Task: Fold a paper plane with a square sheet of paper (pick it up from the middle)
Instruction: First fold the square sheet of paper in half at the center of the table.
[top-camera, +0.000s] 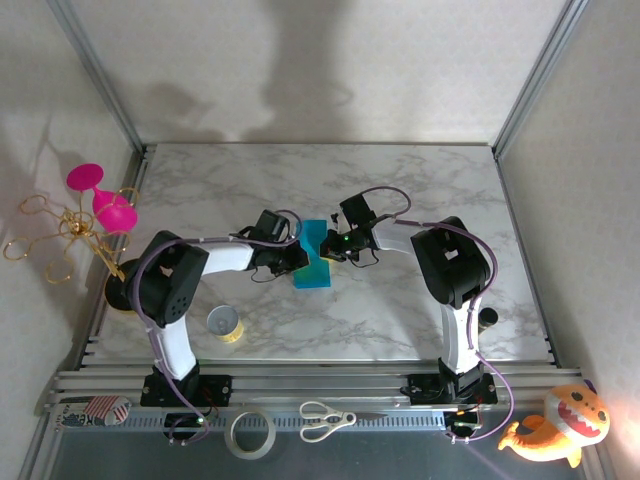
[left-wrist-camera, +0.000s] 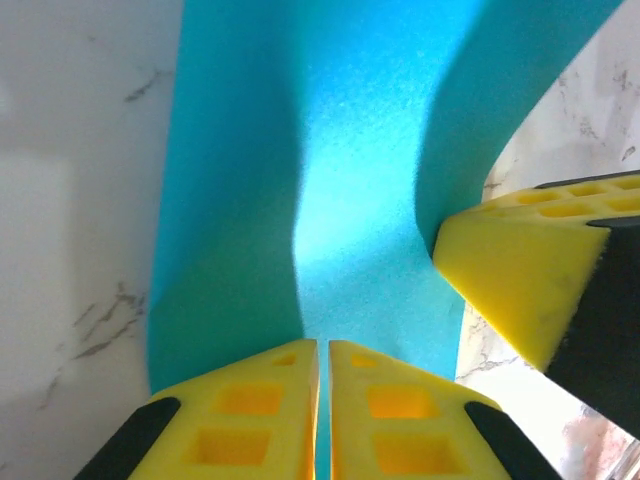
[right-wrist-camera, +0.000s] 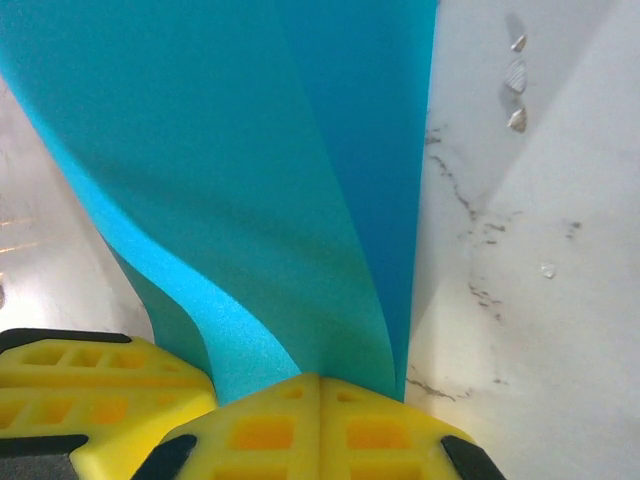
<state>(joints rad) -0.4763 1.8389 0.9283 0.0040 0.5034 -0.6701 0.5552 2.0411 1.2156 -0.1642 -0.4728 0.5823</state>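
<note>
Left gripper (left-wrist-camera: 323, 400): pinching one edge of the square sheet of paper (top-camera: 316, 257)
Right gripper (right-wrist-camera: 320, 420): pinching opposite edge, sheet buckled between both

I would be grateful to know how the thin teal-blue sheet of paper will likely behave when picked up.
The thin teal-blue sheet of paper will probably flop: it bows in waves between the left gripper and the right gripper. It looks very light, so quick moves may swing it. Its matte surface likely resists slipping from the pinch.

Top of sheet (left-wrist-camera: 350, 150) cropped; pinched edge hidden
</note>
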